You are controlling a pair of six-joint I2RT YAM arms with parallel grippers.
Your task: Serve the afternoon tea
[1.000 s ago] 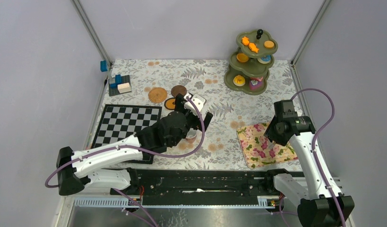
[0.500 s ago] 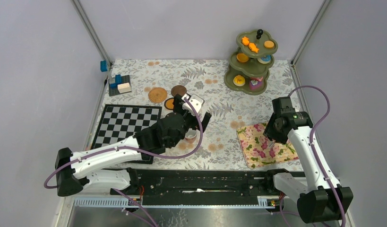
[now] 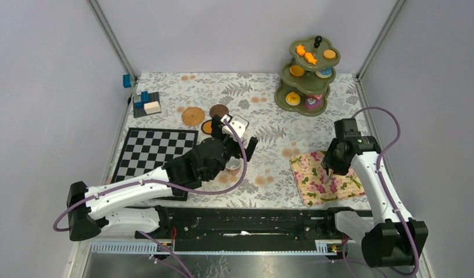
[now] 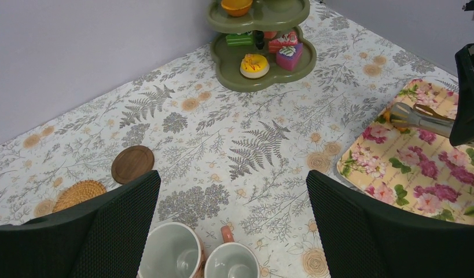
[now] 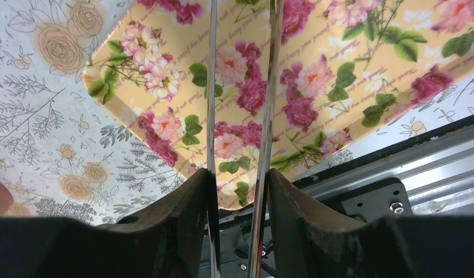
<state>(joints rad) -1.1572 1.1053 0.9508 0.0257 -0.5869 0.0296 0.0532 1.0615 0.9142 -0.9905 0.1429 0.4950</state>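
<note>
Pinkish mugs (image 4: 172, 255) sit under wide-spread left end effector (image 4: 232, 191); right end effector (image 5: 239, 179) grips tongs (image 5: 212, 87)

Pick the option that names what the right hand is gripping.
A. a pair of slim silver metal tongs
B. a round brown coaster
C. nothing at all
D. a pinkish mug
A: in the right wrist view the right hand pinches the slim silver metal tongs, whose two thin blades reach out over the rose-patterned yellow tray.
</note>
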